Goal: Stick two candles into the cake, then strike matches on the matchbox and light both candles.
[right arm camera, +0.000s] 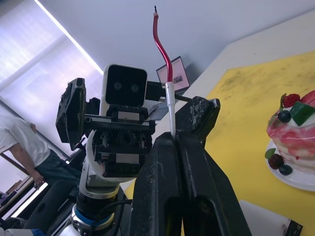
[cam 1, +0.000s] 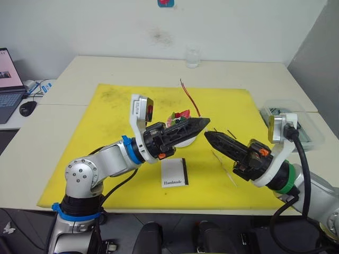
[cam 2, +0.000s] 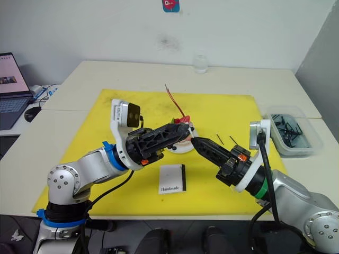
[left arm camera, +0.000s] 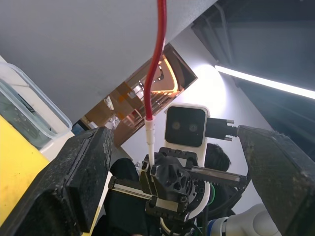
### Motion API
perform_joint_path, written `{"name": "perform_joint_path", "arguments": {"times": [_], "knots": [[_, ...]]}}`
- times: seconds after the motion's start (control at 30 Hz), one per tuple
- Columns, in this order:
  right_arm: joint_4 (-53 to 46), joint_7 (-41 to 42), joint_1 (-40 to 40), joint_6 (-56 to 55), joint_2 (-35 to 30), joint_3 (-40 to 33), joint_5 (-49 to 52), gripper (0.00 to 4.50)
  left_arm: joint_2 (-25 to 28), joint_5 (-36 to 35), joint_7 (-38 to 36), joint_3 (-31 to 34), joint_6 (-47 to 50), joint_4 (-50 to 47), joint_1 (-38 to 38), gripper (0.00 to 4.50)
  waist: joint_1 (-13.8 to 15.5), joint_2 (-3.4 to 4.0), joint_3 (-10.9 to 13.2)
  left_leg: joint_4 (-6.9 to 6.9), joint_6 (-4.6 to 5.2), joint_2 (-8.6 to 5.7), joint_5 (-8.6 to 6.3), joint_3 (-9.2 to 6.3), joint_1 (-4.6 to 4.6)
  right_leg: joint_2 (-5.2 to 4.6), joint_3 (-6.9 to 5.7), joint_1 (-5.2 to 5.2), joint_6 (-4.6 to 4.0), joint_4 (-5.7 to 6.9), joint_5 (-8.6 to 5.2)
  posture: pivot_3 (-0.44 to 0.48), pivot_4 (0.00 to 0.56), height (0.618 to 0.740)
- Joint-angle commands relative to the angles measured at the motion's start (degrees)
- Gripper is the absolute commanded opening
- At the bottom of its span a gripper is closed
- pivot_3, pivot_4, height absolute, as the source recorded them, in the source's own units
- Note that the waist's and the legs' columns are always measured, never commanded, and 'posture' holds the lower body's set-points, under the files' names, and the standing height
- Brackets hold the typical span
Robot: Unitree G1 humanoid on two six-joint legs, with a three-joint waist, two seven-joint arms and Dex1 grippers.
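Yellow matting is covering the table [cam 1: 79, 74] under the cake [cam 2: 183, 138]. Right gripper [right arm camera: 173, 140] is pinching the red candle [right arm camera: 162, 46] beside the cake; left gripper [cam 1: 204, 123] is gaping wide, empty.

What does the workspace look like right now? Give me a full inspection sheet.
Surface: yellow mat on a pale table.
Job's things: cake on its plate, no candle in it; red candle held by its pale end; grey candle lying on the mat; two matches lying right of the cake; matchbox flat, nearer the robot.
Clutter: clear bin of dark parts; glass; laptop; mouse.
Grippers: left gripper jaws open, in front of the cake; right gripper jaws shut on the red candle.
Cables: black cable along the right arm.
Surroundings: white wall; a person standing by.
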Motion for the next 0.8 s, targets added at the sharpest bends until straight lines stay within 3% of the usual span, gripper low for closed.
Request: {"name": "perform_joint_path", "arguments": {"times": [0.03, 0.43, 0.67, 0.8], "knots": [[-2.04, 0.46, 0.1, -1.48, -0.57, 0.39, 0.92, 0.0, -0.35, -1.32, -0.23, 0.07, -1.02, -0.15, -0.2, 3.87, 0.0, 0.0, 0.0, 0.0, 0.0, 0.0, 0.0, 0.0, 0.0, 0.0, 0.0, 0.0, 0.0, 0.0, 0.0, 0.0, 0.15, 0.74], [-1.96, 0.69, -0.32, -2.57, -0.86, 1.77, 0.57, 0.0, 0.9, -0.17, -3.27, -0.93, 1.19, -0.22, 0.38, 0.08, 0.0, 0.0, 0.0, -0.01, 0.0, 0.01, 0.0, -0.01, 0.0, 0.0, -0.01, 0.0, 0.0, -0.02, 0.0, 0.0, 0.15, 0.74], [-2.15, 0.3, -0.07, -2.68, -1.29, 2.13, 1.39, 0.0, 1.25, 1.59, -5.07, -0.82, 1.66, -0.85, 0.56, 0.02, 0.0, 0.0, 0.0, -0.01, 0.0, 0.01, 0.0, 0.01, -0.01, -0.01, 0.01, -0.01, 0.0, -0.02, 0.0, 0.0, 0.15, 0.74], [-1.94, 1.56, 0.48, -2.06, -3.14, 0.82, -0.19, 0.95, 1.75, 6.21, -6.28, -0.03, 0.59, -2.26, 0.14, 0.0, 0.02, 0.0, 0.01, -0.02, 0.0, 0.01, 0.0, 0.0, -0.02, -0.01, 0.0, -0.01, -0.01, -0.05, -0.01, 0.0, 0.15, 0.74]]}}
